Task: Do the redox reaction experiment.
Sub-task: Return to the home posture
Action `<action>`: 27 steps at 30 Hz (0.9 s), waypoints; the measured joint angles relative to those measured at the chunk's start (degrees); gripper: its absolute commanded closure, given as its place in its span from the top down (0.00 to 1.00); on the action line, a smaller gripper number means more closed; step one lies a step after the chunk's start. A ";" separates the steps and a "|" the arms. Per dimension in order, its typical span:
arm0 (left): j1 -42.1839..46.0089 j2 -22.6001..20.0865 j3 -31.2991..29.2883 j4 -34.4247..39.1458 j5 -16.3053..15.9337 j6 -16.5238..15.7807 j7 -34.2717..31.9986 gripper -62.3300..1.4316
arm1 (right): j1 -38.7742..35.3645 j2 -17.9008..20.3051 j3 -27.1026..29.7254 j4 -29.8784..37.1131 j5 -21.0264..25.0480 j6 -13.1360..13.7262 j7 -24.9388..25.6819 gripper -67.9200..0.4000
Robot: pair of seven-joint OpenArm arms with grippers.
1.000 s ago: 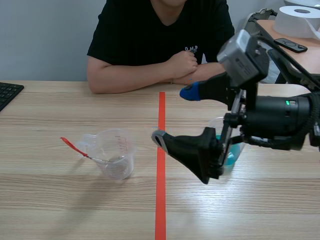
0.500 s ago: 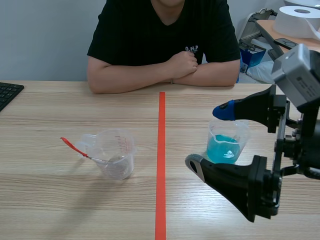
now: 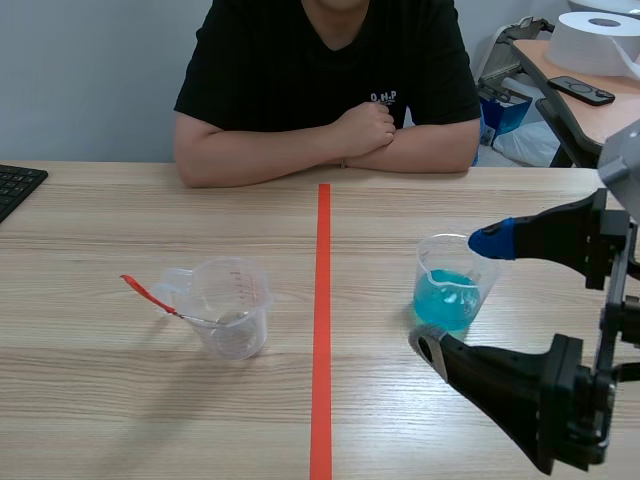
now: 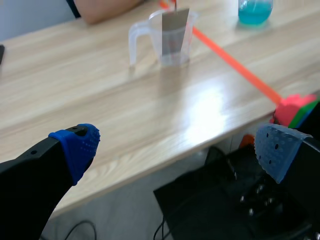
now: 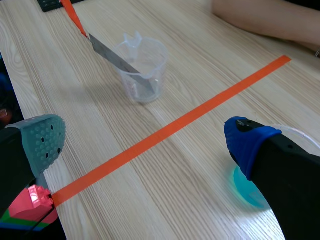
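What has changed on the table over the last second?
The right claw, open throughout, drew back from over the tape line toward the right side and lower, uncovering the blue cup. It took hold of nothing. The clear cup with its strip, the blue cup and the person's folded arms stayed put.

right gripper (image 3: 458, 293), fingers wide, crowds near & right sides of blue cup (image 3: 443, 297); bare table (image 3: 370, 250) btwn it & clear jug (image 3: 235, 305).
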 measured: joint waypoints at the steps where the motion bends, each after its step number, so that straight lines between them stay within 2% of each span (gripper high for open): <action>1: 0.00 0.00 0.68 0.90 -0.50 0.02 0.02 1.00 | -0.17 0.00 0.00 0.00 -0.52 -0.31 -0.04 1.00; 4: 0.00 0.00 2.64 3.80 -0.50 0.02 2.80 1.00 | -0.20 0.00 0.02 0.00 -1.14 -0.48 -0.02 1.00; 11: -0.37 0.00 6.69 8.50 -3.80 0.90 20.68 1.00 | -0.04 0.00 4.55 0.00 -1.05 -0.46 0.24 1.00; 16: -1.01 0.00 6.86 11.63 -10.49 1.07 20.50 1.00 | -0.02 0.00 5.75 0.00 -0.55 -0.44 0.39 1.00; 23: -0.98 -0.39 7.45 17.51 -10.49 1.07 21.92 1.00 | -0.02 0.00 6.29 0.00 0.87 -0.42 0.42 1.00; 27: -0.85 -2.29 7.76 20.39 -10.38 1.11 24.11 1.00 | -0.02 0.00 6.47 0.00 0.87 -0.44 0.39 1.00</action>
